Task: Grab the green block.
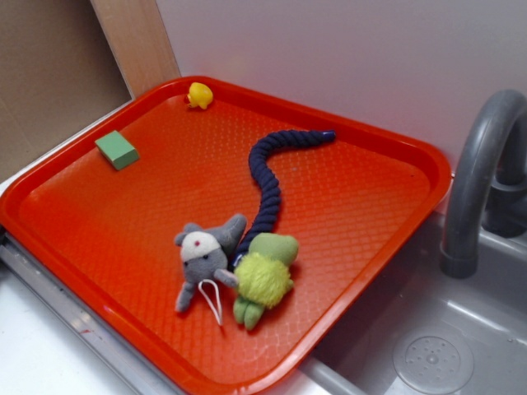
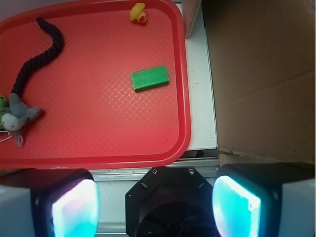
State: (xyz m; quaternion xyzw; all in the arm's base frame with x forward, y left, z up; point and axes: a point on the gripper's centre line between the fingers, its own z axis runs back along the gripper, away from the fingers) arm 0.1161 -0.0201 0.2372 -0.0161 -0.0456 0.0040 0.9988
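Lying flat near the middle of a short side of the red tray (image 1: 395,156), the green block (image 2: 149,78) waits untouched; the gripper (image 2: 157,205), jaws spread wide and empty, should centre above it and straddle its narrow width before descending.

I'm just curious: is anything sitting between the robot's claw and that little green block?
No. In the wrist view, only bare red tray and its rim lie between the open gripper and the green block.
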